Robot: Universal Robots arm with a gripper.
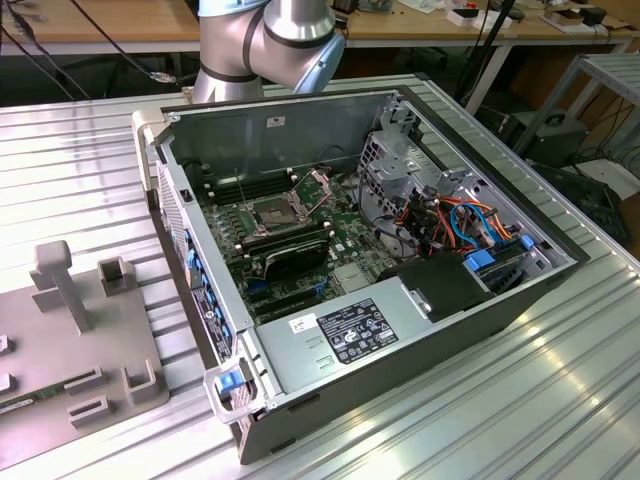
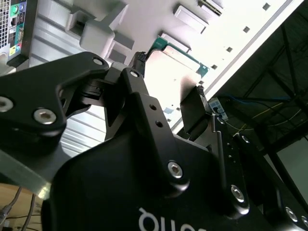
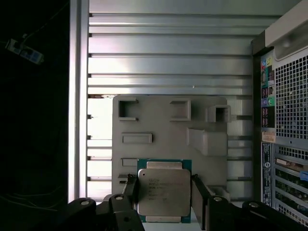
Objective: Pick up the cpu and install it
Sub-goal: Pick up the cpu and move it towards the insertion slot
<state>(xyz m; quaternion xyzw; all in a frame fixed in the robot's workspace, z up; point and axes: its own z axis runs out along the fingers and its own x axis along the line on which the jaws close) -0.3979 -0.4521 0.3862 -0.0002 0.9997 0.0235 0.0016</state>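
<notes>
Silvery cpu [image 3: 163,192], green border; black tool [image 3: 163,183]; grey ribbed table [image 3: 168,62].

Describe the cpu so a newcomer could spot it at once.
In the first wrist view, a grey fixture tray lies beside the computer case. Over it, the end effector grips the cpu: a flat silvery-tan square rimmed in green, unlike the tray's plain grey blocks.

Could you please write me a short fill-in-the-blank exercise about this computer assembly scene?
1. In the first wrist view, the cpu is held between the two ____ of the gripper.
2. The holder beyond it is ____ in colour.
3. In the exterior view, the socket sits inside the open computer ____.
Missing words: fingers; grey; case.
</notes>
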